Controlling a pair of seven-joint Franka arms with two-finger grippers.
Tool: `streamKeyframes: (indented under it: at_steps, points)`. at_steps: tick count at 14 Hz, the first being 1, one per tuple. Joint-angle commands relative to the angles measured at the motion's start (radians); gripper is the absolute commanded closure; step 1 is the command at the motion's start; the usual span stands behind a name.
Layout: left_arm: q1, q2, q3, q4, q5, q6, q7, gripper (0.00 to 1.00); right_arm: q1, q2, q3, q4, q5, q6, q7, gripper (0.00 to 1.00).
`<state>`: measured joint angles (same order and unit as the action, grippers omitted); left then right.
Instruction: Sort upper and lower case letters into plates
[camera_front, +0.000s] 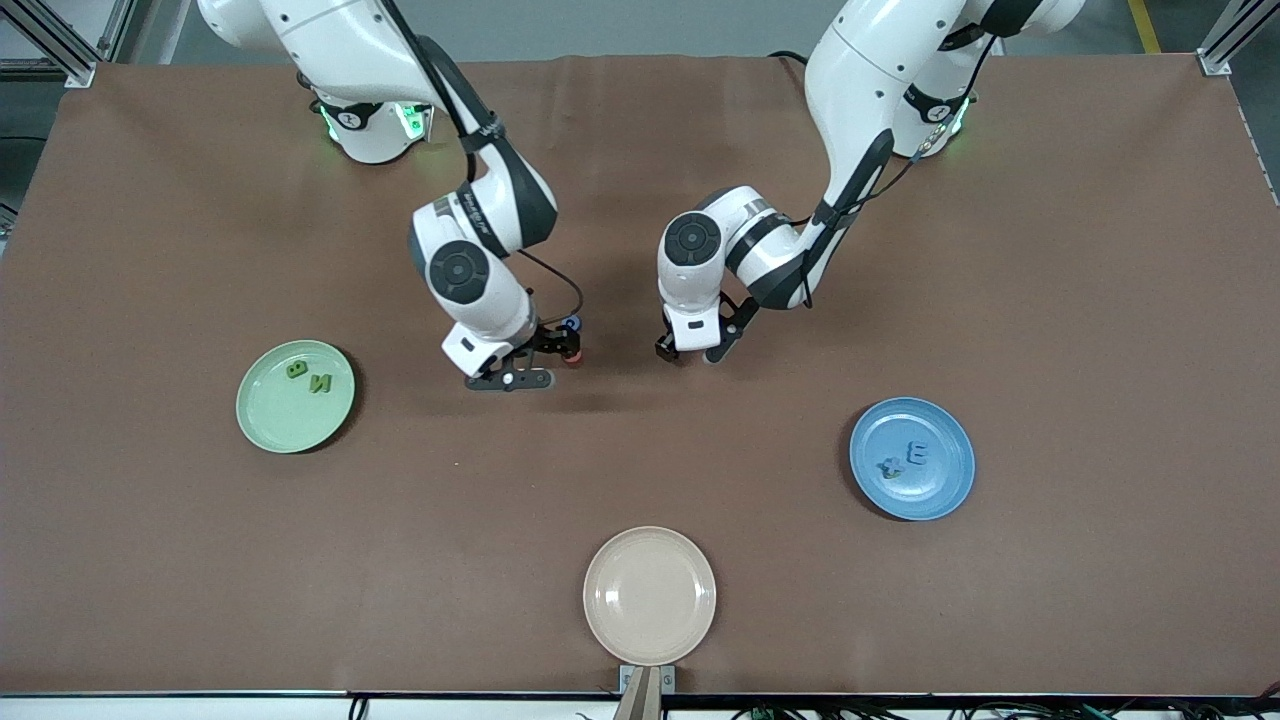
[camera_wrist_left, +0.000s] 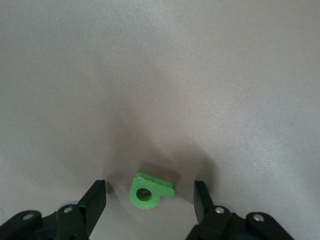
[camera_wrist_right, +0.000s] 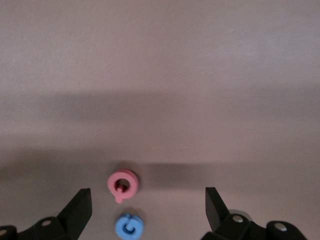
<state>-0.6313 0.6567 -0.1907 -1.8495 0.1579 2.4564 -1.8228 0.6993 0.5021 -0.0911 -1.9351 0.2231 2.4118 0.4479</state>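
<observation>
Take the cream plate at the camera edge of the table as your landmark; both arms bend down over the bare mat farther from the camera than it, wrists pointing at the table. Your left gripper hangs low with its fingers apart, straddling a green letter that lies flat between them, neither finger touching it; in the front view the gripper hides that letter. Your right gripper is spread wide over the mat and holds nothing; a red letter and a blue letter lie just beside each other between its fingers in the wrist view, and the front view shows them at that gripper's edge. The mint green plate sits toward the right arm's end from the cream plate, with two green letters in it; the blue plate sits toward the left arm's end, carrying a pale blue letter and what looks like a darker blue one, too small to read.
</observation>
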Motion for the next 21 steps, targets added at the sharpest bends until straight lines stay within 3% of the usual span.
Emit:
streamKeyframes:
  at_steps: [1,4,8,10,13,17,21]
  points:
    - [0.002,-0.031,0.000,-0.034,0.023,0.009,-0.026,0.27,0.040,0.056,-0.012,0.027,0.018,0.039,0.031,0.00]
    - [0.004,-0.029,0.000,-0.033,0.023,0.009,-0.023,0.43,0.052,0.070,-0.012,0.033,0.018,0.041,0.032,0.05]
    - [0.004,-0.029,0.003,-0.031,0.023,0.009,-0.015,0.83,0.075,0.096,-0.013,0.036,0.007,0.047,0.058,0.23]
    - [0.007,-0.032,0.008,-0.025,0.047,0.003,-0.007,0.98,0.077,0.108,-0.015,0.044,0.004,0.047,0.057,0.29]
    - [0.088,-0.058,0.007,0.001,0.135,-0.020,0.089,0.99,0.080,0.122,-0.013,0.057,0.005,0.047,0.058,0.40]
    - [0.220,-0.071,0.005,0.102,0.137,-0.137,0.368,1.00,0.086,0.124,-0.013,0.058,0.005,0.047,0.058,0.54]
    - [0.352,-0.072,0.005,0.138,0.137,-0.145,0.623,1.00,0.086,0.124,-0.015,0.058,0.005,0.049,0.058,0.69]
